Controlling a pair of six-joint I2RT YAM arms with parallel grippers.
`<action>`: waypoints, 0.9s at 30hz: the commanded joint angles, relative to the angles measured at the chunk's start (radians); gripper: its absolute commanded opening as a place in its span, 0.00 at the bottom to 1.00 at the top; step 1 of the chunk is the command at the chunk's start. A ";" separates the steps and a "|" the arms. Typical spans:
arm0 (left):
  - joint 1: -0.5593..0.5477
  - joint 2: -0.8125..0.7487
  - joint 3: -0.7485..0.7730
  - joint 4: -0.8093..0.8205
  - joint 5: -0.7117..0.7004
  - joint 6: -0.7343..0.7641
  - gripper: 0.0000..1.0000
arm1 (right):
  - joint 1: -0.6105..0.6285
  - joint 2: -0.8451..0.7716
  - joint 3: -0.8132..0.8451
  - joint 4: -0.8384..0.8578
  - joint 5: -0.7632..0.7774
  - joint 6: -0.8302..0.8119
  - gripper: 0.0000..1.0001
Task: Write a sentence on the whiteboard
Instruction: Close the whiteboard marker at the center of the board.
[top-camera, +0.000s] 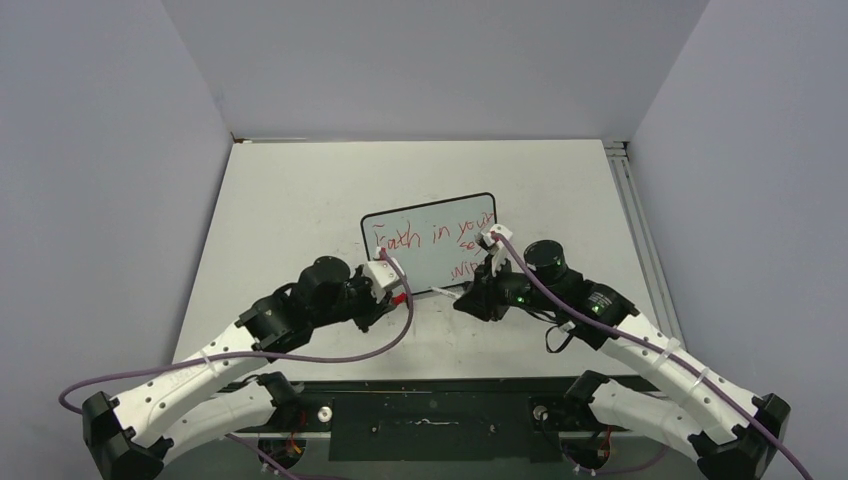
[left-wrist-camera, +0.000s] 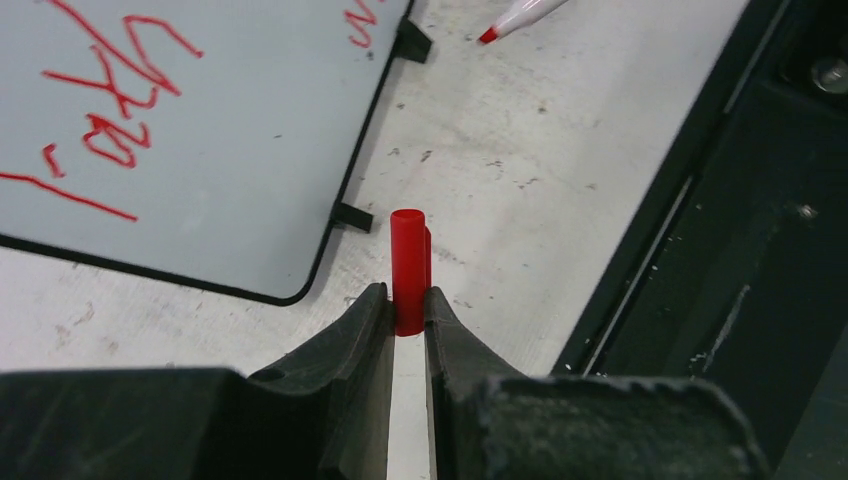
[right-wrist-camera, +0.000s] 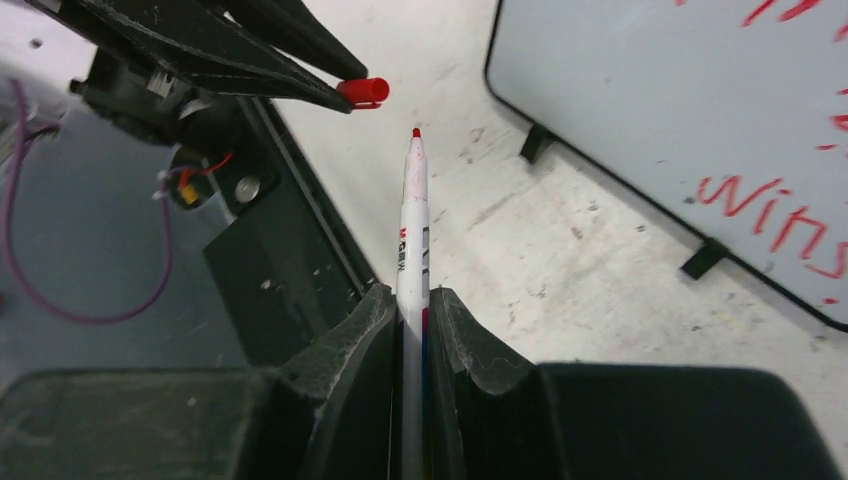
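The sentence (top-camera: 432, 237) is looking finished, its slanting red words filling the glossy, black-framed whiteboard (top-camera: 400, 265), which is sitting just beyond both grippers. The right gripper (right-wrist-camera: 415, 297) is clamping a slim white marker (right-wrist-camera: 411, 215), its red tip bare and aiming at the left gripper (left-wrist-camera: 408, 305). That gripper is pinching a smooth red tubular cap (left-wrist-camera: 408, 255). I'd say only recapping is remaining.
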 joint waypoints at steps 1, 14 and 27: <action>-0.068 -0.068 -0.031 0.078 0.113 0.091 0.00 | -0.018 0.048 0.083 -0.125 -0.249 -0.008 0.05; -0.205 -0.084 -0.053 0.081 0.150 0.121 0.00 | -0.019 0.104 0.159 -0.284 -0.422 -0.021 0.05; -0.236 -0.098 -0.061 0.088 0.159 0.132 0.00 | -0.020 0.117 0.169 -0.332 -0.397 -0.054 0.05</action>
